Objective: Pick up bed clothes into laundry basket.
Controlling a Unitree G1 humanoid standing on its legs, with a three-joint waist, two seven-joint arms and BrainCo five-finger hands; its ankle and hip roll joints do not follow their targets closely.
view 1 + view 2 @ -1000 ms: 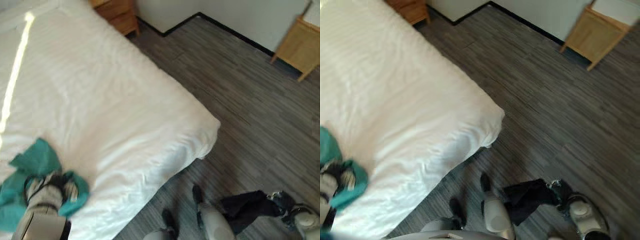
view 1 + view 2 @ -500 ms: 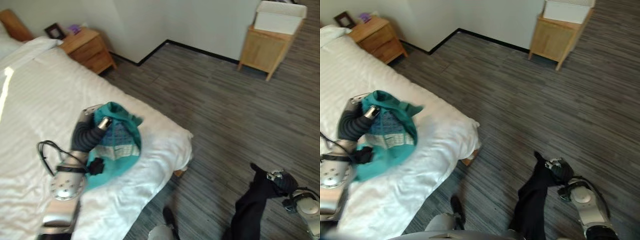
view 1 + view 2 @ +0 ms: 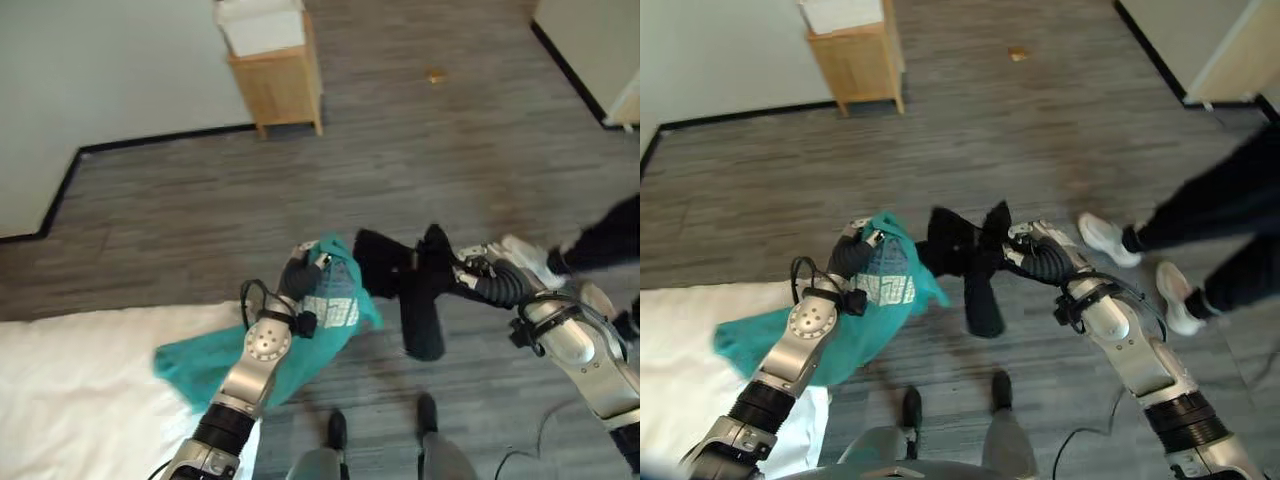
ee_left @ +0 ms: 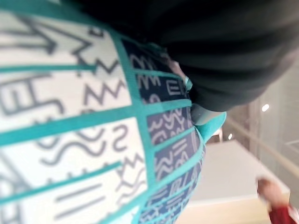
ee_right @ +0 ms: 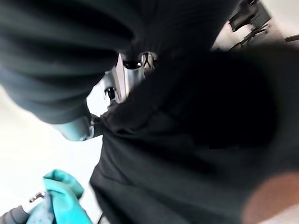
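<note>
Aloft, my left hand (image 3: 300, 277) clamps a teal shirt (image 3: 300, 335) while my right hand (image 3: 1040, 255) grips a black garment (image 3: 975, 265) over the wood floor (image 3: 420, 140).

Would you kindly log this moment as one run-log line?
left hand: holds teal garment | right hand: holds black garment | both over floor | person's legs nearby | basket: on nightstand

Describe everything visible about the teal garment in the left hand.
The teal garment is soft cloth with a white and navy panel of zigzag and line patterns. It hangs bunched from the left hand, whose fingers are curled in its upper edge, draping down along the arm. Its lower end trails toward the white bed. The black garment hangs beside it.
</note>
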